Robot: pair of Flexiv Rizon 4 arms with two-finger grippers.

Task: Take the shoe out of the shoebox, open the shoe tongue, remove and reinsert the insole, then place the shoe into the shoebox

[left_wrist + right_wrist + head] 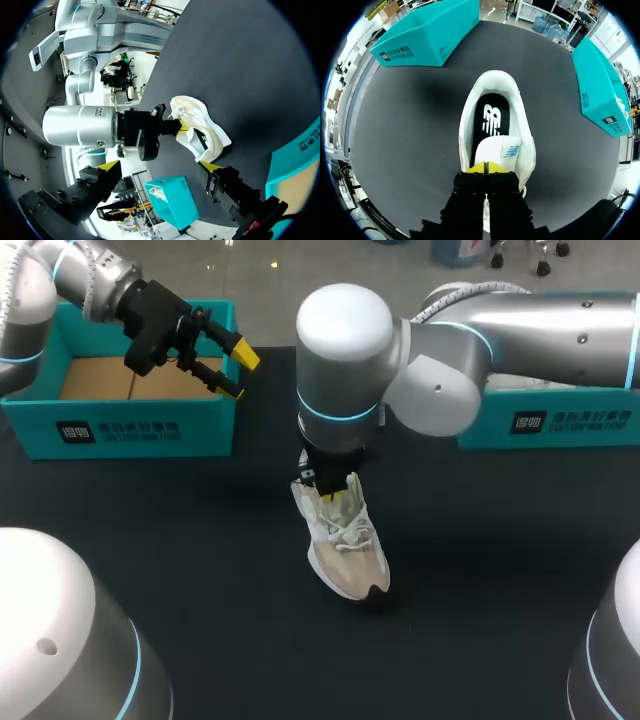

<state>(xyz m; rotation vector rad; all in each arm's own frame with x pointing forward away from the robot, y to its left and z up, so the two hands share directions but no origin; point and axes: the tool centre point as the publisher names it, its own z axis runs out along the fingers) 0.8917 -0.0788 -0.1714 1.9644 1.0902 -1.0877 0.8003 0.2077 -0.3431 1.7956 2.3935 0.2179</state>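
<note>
The right gripper (pixel 343 492) pinches the tongue (pixel 497 150) of the sneaker (pixel 345 555), toe towards five o'clock; the left gripper (pixel 238 373) hovers wide open at ten o'clock.

Head view: fixed, high behind robot, faces down on table (pixel 500 570); shoe (pixel 340 540) centre, mid distance.
Left wrist view: from 10 o'clock by shoebox (pixel 120 430), faces across table toward shoe.
Right wrist view: straight above shoe, very close, looks into opening.
Shoe shared by all three.

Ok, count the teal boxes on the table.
2. One open shoebox at the table's left, by the left gripper; another teal box at the right, behind the right arm. None seems hidden.
</note>
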